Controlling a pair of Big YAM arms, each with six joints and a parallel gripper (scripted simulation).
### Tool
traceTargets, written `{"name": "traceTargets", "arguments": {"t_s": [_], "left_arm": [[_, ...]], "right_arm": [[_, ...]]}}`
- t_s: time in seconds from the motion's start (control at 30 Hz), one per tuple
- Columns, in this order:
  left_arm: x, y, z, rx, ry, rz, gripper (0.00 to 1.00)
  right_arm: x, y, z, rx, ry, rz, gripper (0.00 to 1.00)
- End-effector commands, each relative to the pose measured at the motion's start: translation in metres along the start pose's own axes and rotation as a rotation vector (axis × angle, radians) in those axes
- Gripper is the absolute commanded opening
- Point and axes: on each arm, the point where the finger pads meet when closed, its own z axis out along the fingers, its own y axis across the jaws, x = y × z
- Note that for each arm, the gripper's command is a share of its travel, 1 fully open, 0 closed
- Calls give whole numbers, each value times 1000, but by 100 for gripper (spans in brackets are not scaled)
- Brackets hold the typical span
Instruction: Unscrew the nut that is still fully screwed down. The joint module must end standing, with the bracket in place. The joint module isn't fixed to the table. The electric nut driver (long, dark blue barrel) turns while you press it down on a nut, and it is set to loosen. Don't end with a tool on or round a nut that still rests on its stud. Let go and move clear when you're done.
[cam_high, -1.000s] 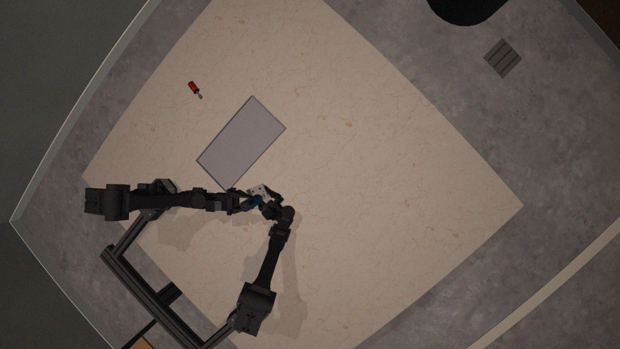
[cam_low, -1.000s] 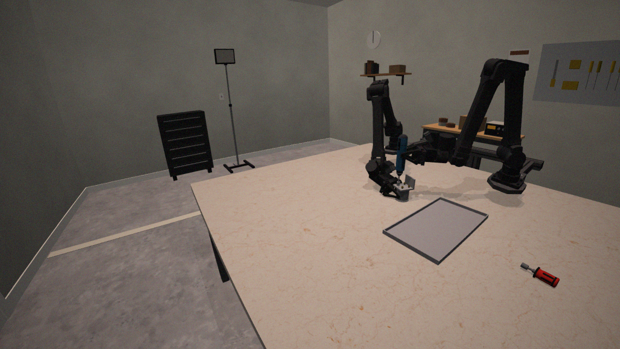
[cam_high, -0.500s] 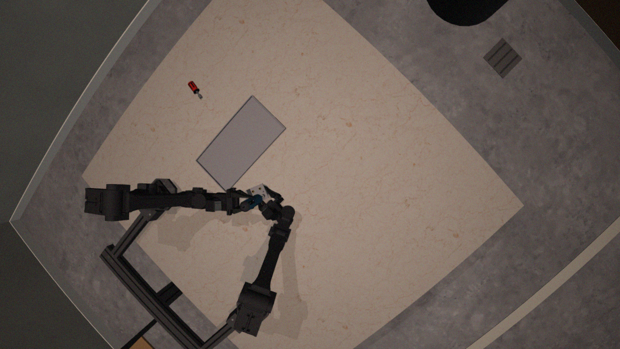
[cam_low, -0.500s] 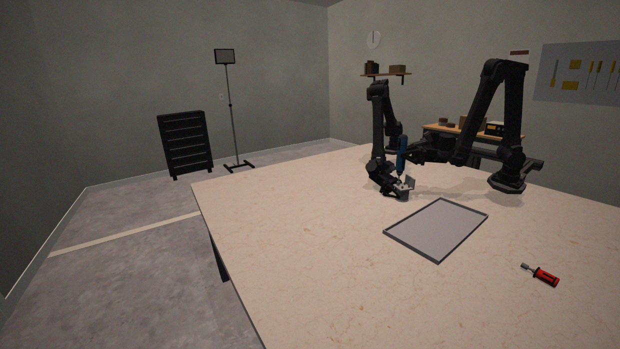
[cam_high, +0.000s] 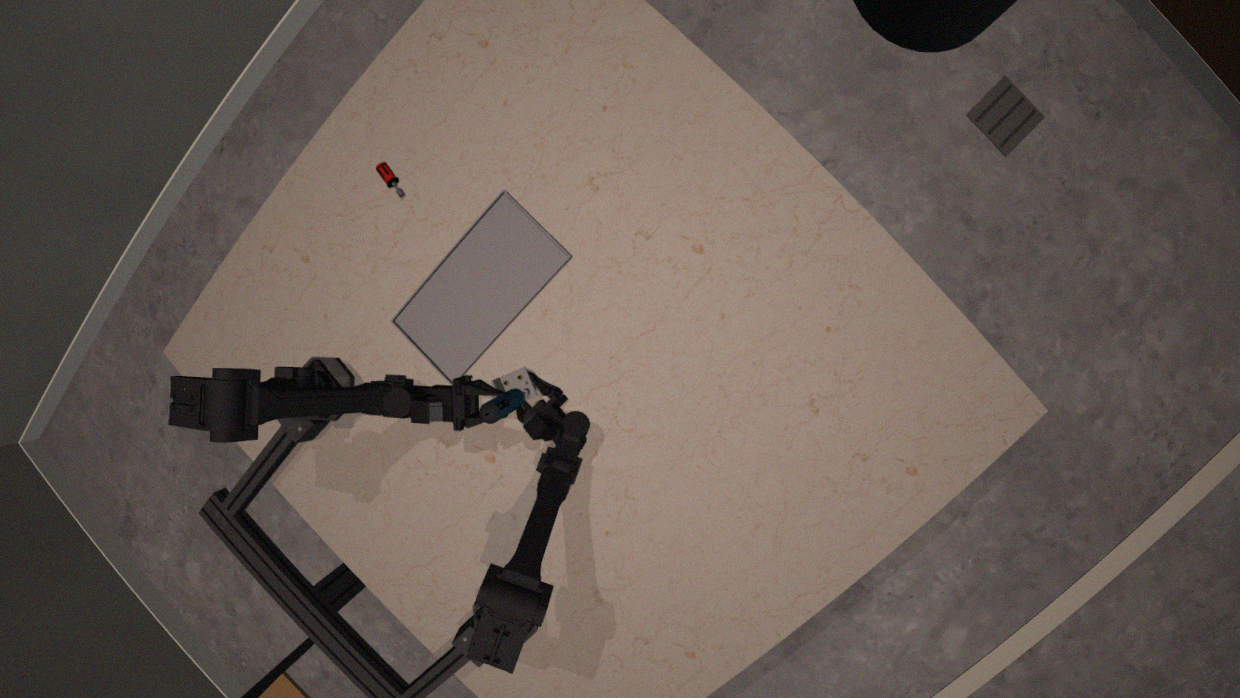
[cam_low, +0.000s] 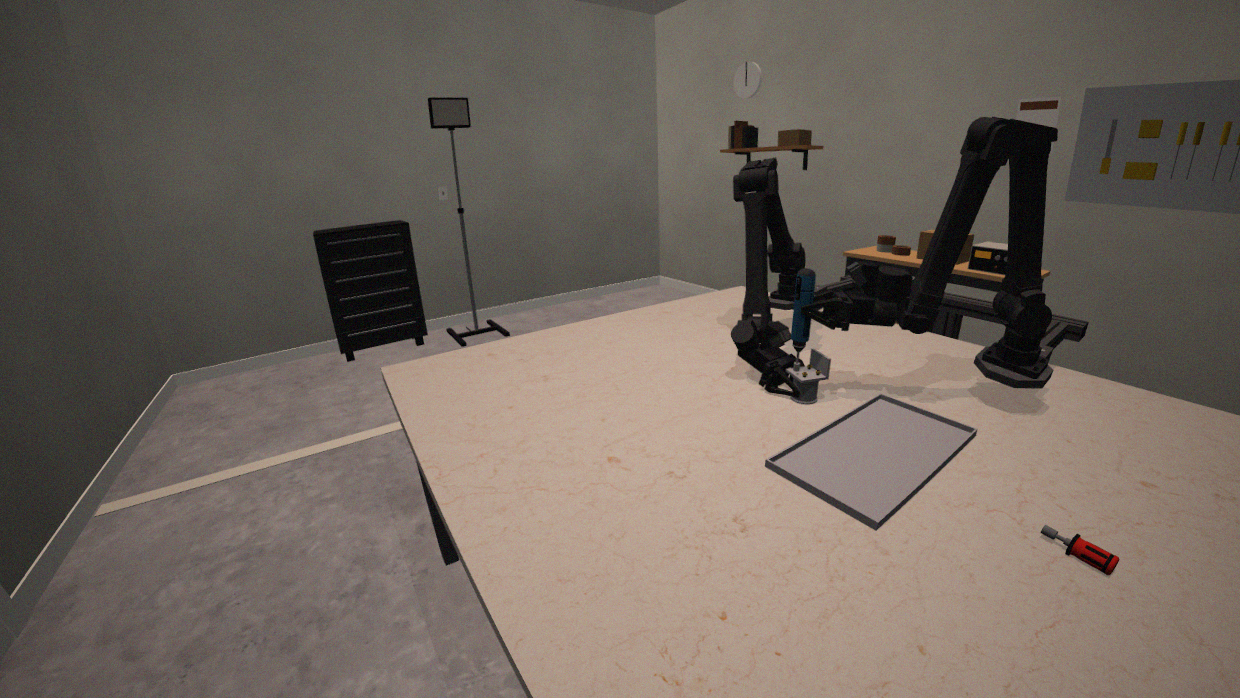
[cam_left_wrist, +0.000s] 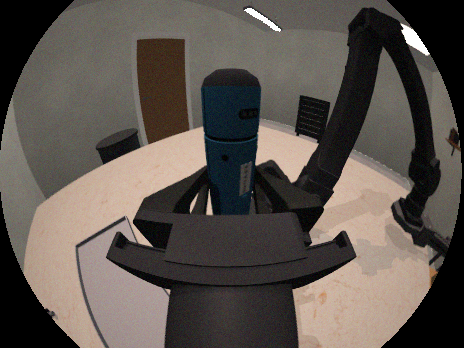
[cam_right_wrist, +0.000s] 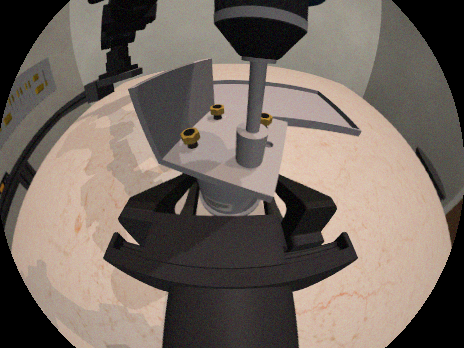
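Observation:
The joint module (cam_right_wrist: 227, 200) (cam_low: 806, 387), a grey cylinder, stands upright on the table. Its grey L-shaped bracket (cam_right_wrist: 210, 157) (cam_high: 517, 380) (cam_low: 819, 365) lies on top. Three brass nuts (cam_right_wrist: 190, 135) (cam_right_wrist: 217, 109) (cam_right_wrist: 266, 118) show on the plate. My right gripper (cam_right_wrist: 230, 171) (cam_high: 533, 400) (cam_low: 785, 378) is shut on the module's body. My left gripper (cam_left_wrist: 230, 171) (cam_high: 485, 405) (cam_low: 820, 307) is shut on the blue nut driver (cam_left_wrist: 230, 140) (cam_high: 511, 399) (cam_low: 802, 303) and holds it upright. The driver's socket (cam_right_wrist: 250, 145) sits on the plate's near corner and hides whatever is under it.
A flat grey tray (cam_high: 482, 279) (cam_low: 870, 455) (cam_right_wrist: 310, 112) (cam_left_wrist: 100, 280) lies just beyond the module. A red-handled screwdriver (cam_high: 387, 176) (cam_low: 1089, 551) lies far off near a table edge. The two arms meet closely at the module.

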Motion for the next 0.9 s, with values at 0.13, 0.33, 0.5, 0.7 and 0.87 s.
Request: {"name": "traceTargets", "arguments": {"t_s": [0.13,0.33,0.5,0.7,0.87], "left_arm": [[3,1,8,-4,2,1,42],[-5,1,5,-3,-17,0,42],[-5,1,5,-3,-17,0,42],[-12,2,8,-5,-23,1,42],[-15,-1,7,-1,-22,1,42]], "right_arm": [[-8,-6,2,8,-12,-22,59],[-8,-6,2,8,-12,-22,59],[-8,-6,2,8,-12,-22,59],[-8,-6,2,8,-12,-22,59],[-8,-6,2,8,-12,-22,59]]}}
